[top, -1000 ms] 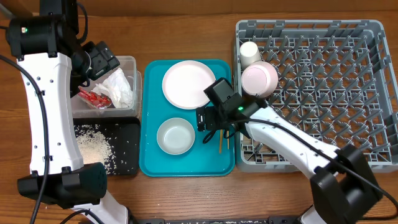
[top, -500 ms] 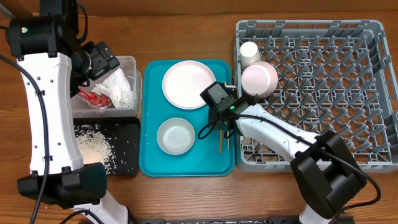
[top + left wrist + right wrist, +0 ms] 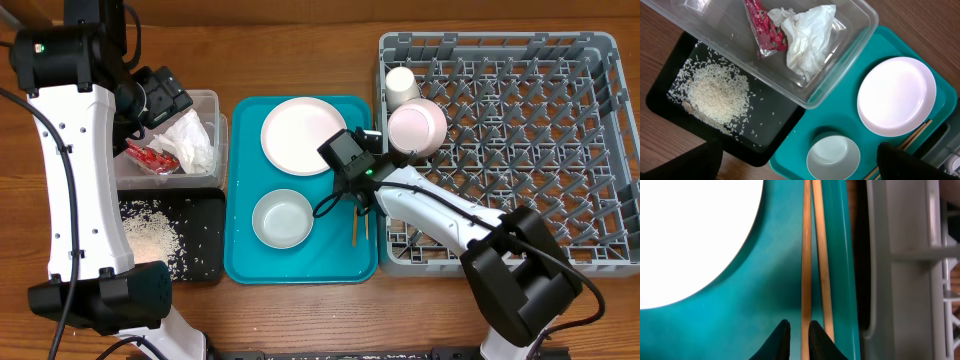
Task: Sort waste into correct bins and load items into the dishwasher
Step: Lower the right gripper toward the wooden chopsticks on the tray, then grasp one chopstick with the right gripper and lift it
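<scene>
Two wooden chopsticks (image 3: 806, 255) lie side by side along the right rim of the teal tray (image 3: 775, 280). My right gripper (image 3: 799, 325) is down on them, its jaws nearly shut on the left chopstick. The other chopstick (image 3: 821, 255) runs just outside the right finger. From above, the right gripper (image 3: 358, 205) sits between the pale pink plate (image 3: 300, 135) and the grey dish rack (image 3: 500, 40). My left gripper (image 3: 800, 145) hangs open and empty over the clear tub (image 3: 205, 100), which holds a white napkin (image 3: 807, 35) and a red wrapper (image 3: 765, 27). Rice (image 3: 717, 97) lies in the black tray (image 3: 775, 127).
A whitish bowl (image 3: 282, 218) stands on the teal tray's front half. A pink bowl (image 3: 417, 125) and a cream cup (image 3: 402, 85) rest in the rack's far-left corner. The rack wall (image 3: 900, 280) is right beside the chopsticks.
My right gripper has turned its wrist and gone from wide open to nearly shut over the chopsticks. The left arm has not moved.
</scene>
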